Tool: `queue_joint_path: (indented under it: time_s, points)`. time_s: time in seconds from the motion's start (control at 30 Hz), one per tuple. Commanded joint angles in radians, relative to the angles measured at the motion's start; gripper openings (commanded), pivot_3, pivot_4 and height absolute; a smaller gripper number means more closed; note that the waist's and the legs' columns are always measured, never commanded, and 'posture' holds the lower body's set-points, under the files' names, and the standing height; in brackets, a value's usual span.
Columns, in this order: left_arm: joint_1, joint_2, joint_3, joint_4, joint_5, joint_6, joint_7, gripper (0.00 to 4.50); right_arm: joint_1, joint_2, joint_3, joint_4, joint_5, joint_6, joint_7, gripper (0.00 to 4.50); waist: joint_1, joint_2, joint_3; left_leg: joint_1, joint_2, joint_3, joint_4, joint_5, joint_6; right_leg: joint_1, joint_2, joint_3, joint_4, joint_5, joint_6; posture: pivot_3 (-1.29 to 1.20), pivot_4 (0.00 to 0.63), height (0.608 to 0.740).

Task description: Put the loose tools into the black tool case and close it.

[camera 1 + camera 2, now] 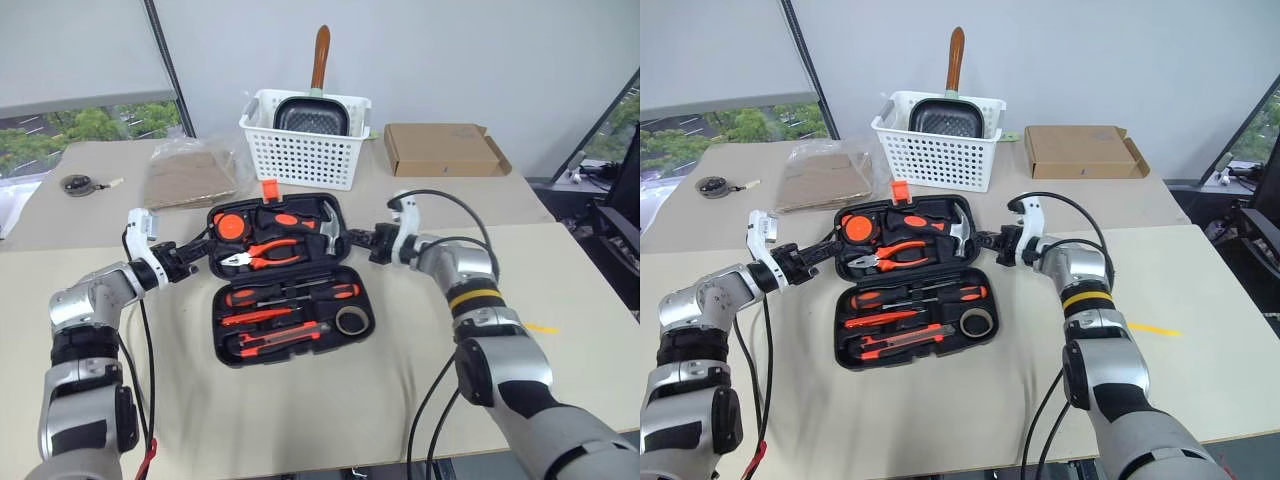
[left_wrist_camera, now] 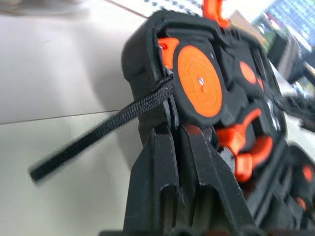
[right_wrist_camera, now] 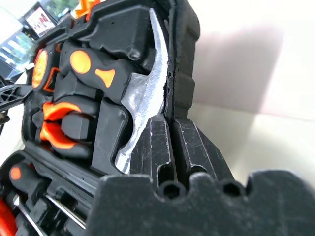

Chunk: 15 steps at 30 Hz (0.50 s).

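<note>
The black tool case [image 1: 226, 354] lies open in the middle of the table. Its near half holds two black-and-orange screwdrivers [image 1: 290, 292], the slim orange tester screwdriver [image 1: 255, 316], the utility knife [image 1: 280, 337] and the tape roll [image 1: 350, 320]. The far half, the lid [image 1: 341, 216], is tilted up a little and carries pliers [image 1: 265, 255] and a hammer [image 1: 325, 228]. My left gripper [image 1: 203, 254] is shut on the lid's left rim [image 2: 147, 64], beside a black cord [image 2: 98, 132]. My right gripper [image 1: 354, 238] is shut on the lid's right rim [image 3: 184, 59], next to the hammer head [image 3: 145, 98].
A white lattice basket [image 1: 305, 150] with a pan in it stands just behind the case. A brown cardboard box [image 1: 440, 148] sits at the back right. A brown packet [image 1: 188, 178] and a dark disc with a cord [image 1: 77, 184] lie at the back left.
</note>
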Motion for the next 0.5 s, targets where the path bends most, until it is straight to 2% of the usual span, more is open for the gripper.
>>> queue_joint_path:
  time_s: [0.03, 0.13, 0.27, 0.5]
  points:
    - [0.010, -0.049, -0.054, -0.150, 0.029, -0.227, -0.052, 0.08, -0.011, -0.023, -0.036, -0.088, 0.038, -0.180, 0.089, 0.00, 0.001, 0.000, 0.000, 0.000, 0.000, 0.000, 0.000, 0.000, 0.000, 0.000, 0.000, 0.000, 0.000, 0.000, 0.000, 0.00, 0.150, 0.700]
    - [0.030, -0.077, -0.084, -0.139, 0.117, -0.459, -0.032, 0.08, 0.038, -0.032, -0.021, -0.108, 0.013, -0.337, 0.122, 0.00, 0.002, 0.000, 0.000, 0.000, 0.000, 0.000, 0.000, 0.000, 0.000, 0.000, 0.000, -0.001, 0.000, 0.000, 0.000, 0.00, 0.150, 0.700]
    - [0.074, -0.090, -0.121, -0.092, 0.233, -0.769, -0.012, 0.08, 0.136, -0.055, 0.054, -0.116, -0.099, -0.691, 0.158, 0.00, 0.002, 0.000, 0.000, 0.001, 0.001, 0.001, -0.001, 0.000, 0.000, 0.000, 0.001, 0.000, 0.000, 0.000, 0.000, 0.00, 0.150, 0.700]
    - [0.178, -0.050, -0.149, -0.009, 0.401, -1.234, 0.067, 0.08, 0.260, -0.128, 0.113, 0.003, -0.207, -1.246, 0.209, 0.00, -0.002, 0.000, 0.000, 0.007, 0.001, 0.003, -0.001, 0.000, 0.000, 0.002, 0.000, 0.002, -0.003, -0.001, 0.002, 0.00, 0.150, 0.700]
